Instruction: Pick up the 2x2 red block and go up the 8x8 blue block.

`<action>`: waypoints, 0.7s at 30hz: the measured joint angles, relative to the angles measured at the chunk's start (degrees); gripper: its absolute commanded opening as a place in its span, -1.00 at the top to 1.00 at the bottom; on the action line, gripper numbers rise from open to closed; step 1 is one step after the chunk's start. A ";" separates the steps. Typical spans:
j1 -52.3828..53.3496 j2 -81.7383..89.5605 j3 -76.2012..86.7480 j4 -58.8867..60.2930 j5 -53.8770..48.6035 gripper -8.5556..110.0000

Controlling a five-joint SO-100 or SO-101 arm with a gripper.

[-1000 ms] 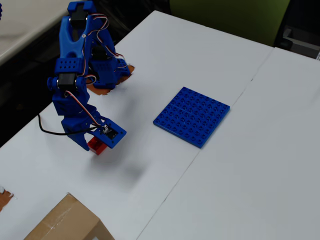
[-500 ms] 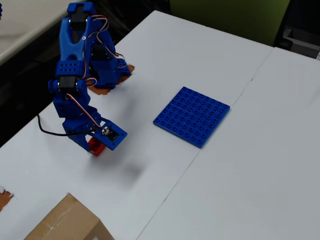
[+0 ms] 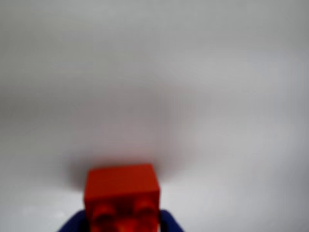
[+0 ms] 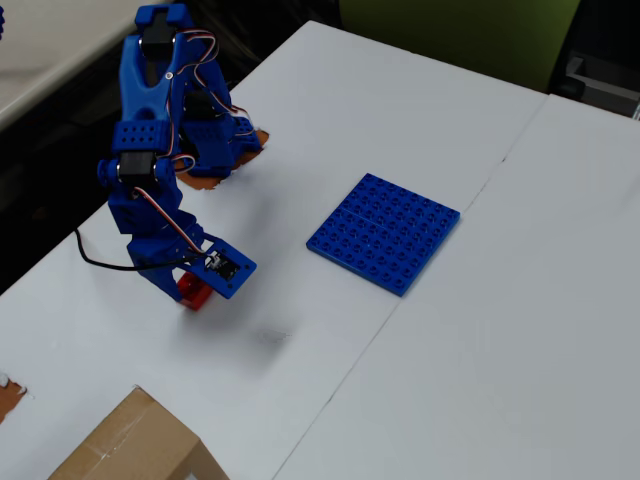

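Note:
The 2x2 red block [image 3: 121, 188] fills the bottom of the wrist view, studs facing the camera, with blue fingers [image 3: 170, 223] pressed on both its sides. In the overhead view the red block [image 4: 192, 293] peeks out under my blue gripper [image 4: 190, 292] at the left of the white table. The gripper [image 3: 123, 220] is shut on it. The 8x8 blue block [image 4: 385, 232] lies flat near the table's middle, well to the right of the gripper and apart from it. It is out of the wrist view.
A cardboard box [image 4: 130, 445] sits at the bottom left, close below the gripper. The arm's base [image 4: 205, 140] stands at the upper left near the table edge. A seam [image 4: 400, 300] runs diagonally across the white table [image 4: 500, 350].
The gripper and red block have shifted only slightly. The shadow on the table to their lower right looks about the same.

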 measured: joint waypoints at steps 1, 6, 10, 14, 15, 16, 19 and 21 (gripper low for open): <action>-0.53 0.97 0.00 0.88 0.26 0.85; -3.78 6.24 0.00 5.10 1.85 0.85; -6.59 10.90 0.00 8.26 1.93 0.85; -9.05 15.82 0.00 11.43 0.79 0.85; -9.58 17.31 0.00 12.30 -0.09 0.85; -10.11 18.37 0.00 12.83 -0.62 0.85; -11.95 22.32 0.00 15.03 -1.85 0.85; -13.10 24.79 0.00 16.35 -2.55 0.85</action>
